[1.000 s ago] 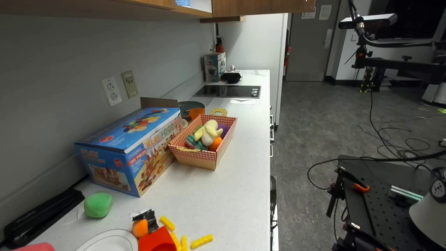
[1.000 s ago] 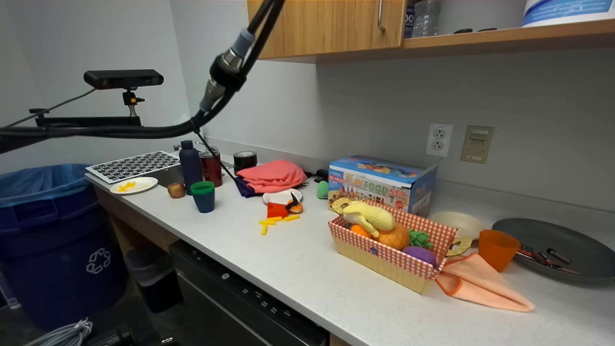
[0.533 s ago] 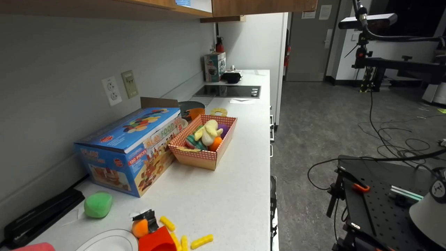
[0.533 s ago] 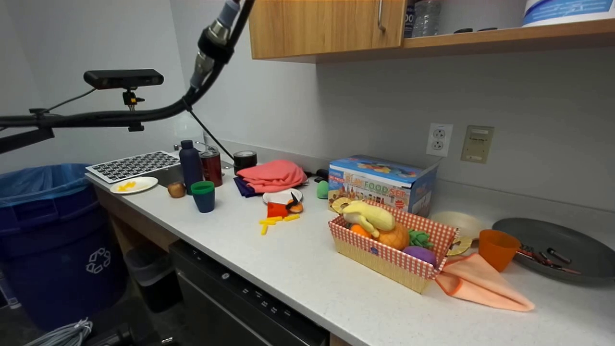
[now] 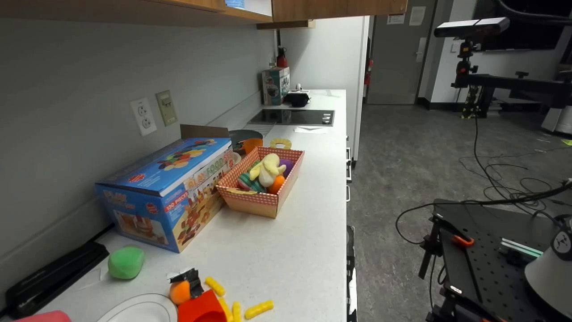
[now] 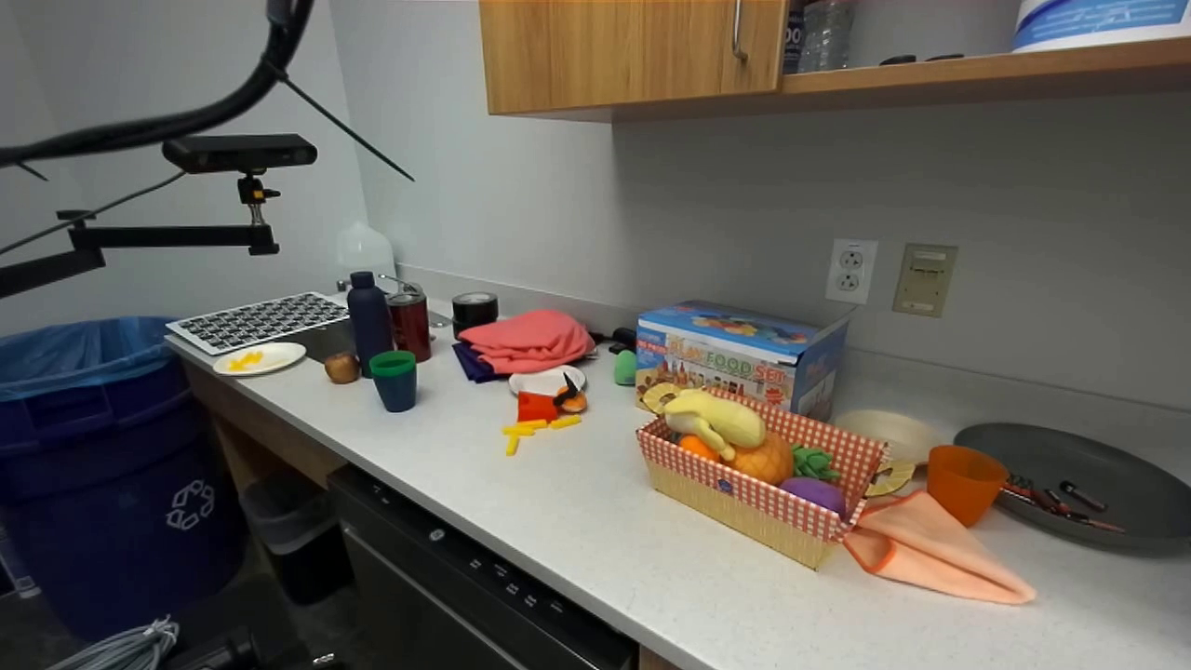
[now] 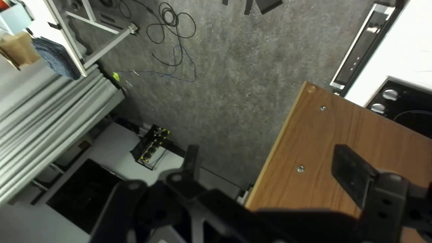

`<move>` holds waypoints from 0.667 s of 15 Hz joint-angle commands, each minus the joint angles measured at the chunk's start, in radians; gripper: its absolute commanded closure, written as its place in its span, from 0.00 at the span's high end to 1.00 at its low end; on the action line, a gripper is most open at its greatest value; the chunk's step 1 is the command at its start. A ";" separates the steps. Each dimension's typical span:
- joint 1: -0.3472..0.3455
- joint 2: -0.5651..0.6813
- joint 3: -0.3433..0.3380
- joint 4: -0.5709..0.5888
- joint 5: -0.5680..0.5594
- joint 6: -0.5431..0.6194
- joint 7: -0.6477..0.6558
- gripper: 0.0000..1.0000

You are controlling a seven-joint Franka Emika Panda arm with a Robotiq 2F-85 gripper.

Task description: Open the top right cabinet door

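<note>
Looking out from my wrist, I see black wire curled on the grey floor at eleven o'clock. One finger of my tool is at seven, the other at four, and they are spread wide apart. The top right cabinet door is at four too. It is brown wood with two screws, and its long edge shows between my fingers. I can't tell if they touch it. At three, a black stove top sits in the white bench.

In an exterior view, a blue play food box is between eight and nine. A red checked basket is just beside it. The door sticks out, open, from the shelf, up high between twelve and one.

In an exterior view, a big blue bin is between eight and nine. At nine come a white plate with yellow bits and a dark bottle. A pink cloth lies near the middle. Up high at twelve is another wood door, closed, with a silver handle. A toy banana lies on top in the basket at four. Also at four, an orange cup stands near a grey pan.
</note>
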 commanded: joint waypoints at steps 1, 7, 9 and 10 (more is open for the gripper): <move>0.005 -0.091 -0.009 0.003 0.116 0.031 -0.128 1.00; 0.008 -0.182 -0.084 -0.013 0.404 0.066 -0.232 1.00; 0.000 -0.161 -0.062 0.002 0.355 0.044 -0.198 1.00; 0.000 -0.167 -0.070 0.001 0.370 0.045 -0.207 1.00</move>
